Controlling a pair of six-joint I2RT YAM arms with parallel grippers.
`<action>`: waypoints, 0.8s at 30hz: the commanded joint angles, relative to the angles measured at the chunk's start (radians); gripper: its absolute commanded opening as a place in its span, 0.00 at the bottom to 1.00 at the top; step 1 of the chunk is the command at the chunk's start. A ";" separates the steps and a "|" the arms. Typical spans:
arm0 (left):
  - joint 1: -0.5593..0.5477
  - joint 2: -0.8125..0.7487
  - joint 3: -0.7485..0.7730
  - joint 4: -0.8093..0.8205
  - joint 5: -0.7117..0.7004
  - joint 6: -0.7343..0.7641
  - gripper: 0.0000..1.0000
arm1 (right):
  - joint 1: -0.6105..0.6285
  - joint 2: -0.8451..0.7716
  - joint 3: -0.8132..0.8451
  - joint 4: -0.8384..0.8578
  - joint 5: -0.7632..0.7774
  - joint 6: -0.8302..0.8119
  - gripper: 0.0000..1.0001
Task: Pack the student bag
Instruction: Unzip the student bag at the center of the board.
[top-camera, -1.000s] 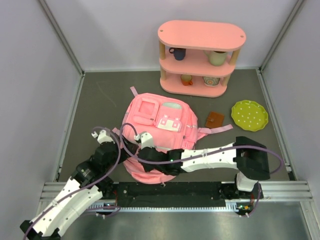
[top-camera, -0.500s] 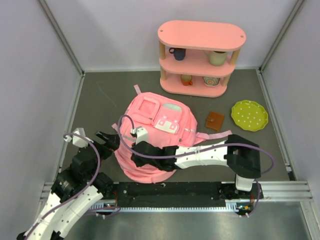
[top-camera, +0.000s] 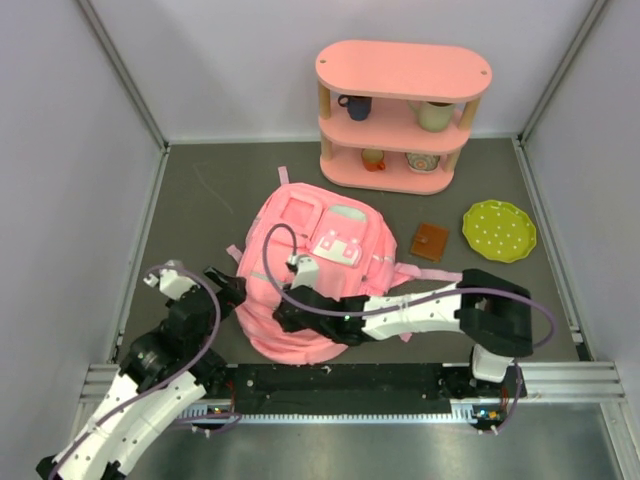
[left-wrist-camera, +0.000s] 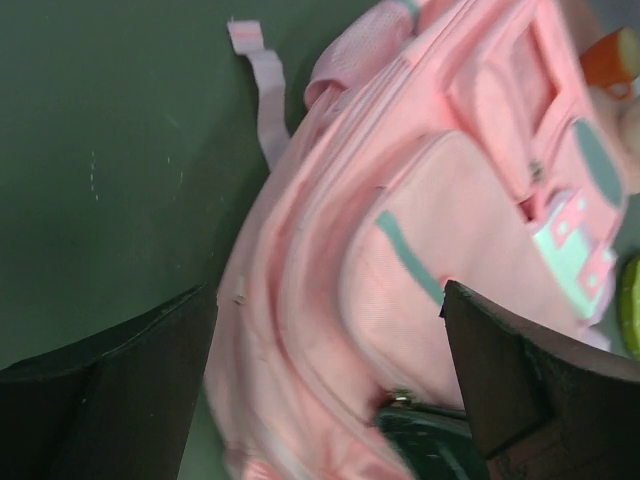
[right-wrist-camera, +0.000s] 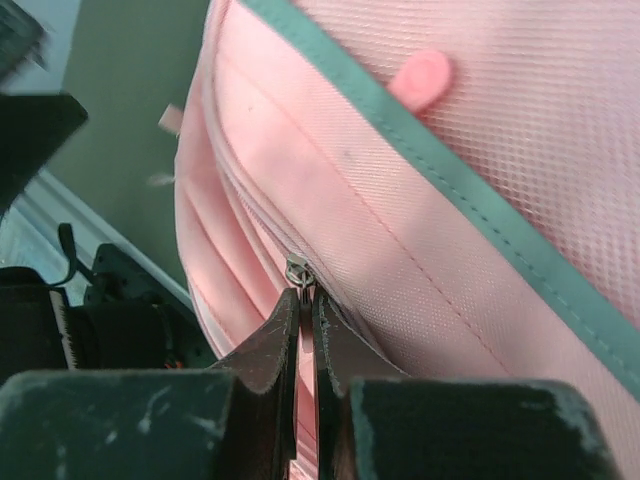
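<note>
Student bag (top-camera: 330, 230) lying front-up on the dark table (top-camera: 200, 190), its top end toward the arm bases. Right gripper (right-wrist-camera: 302, 300), fingers closed to a sliver, pinches the metal zipper pull (right-wrist-camera: 298, 270) on the bag's side seam. Left gripper (left-wrist-camera: 327, 300), jaws spread wide and empty, faces the bag's left side from just beside it. Pink shelf (top-camera: 404, 70) and green plate (top-camera: 499, 230) stand farther back.

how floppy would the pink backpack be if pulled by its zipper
Probably floppy: the student bag is soft, creased fabric. Tugged at the zipper pull pinched by the right gripper, it would likely bunch or slide, since the open left gripper isn't holding it.
</note>
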 joint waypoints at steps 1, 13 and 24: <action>-0.002 0.032 -0.090 0.116 0.089 -0.041 0.99 | -0.091 -0.154 -0.146 0.004 0.103 0.063 0.00; -0.002 -0.118 -0.421 0.521 0.351 -0.116 0.79 | -0.144 -0.329 -0.242 -0.040 0.113 -0.009 0.00; -0.002 -0.072 -0.523 0.750 0.426 -0.033 0.63 | -0.144 -0.286 -0.193 -0.037 0.041 -0.031 0.00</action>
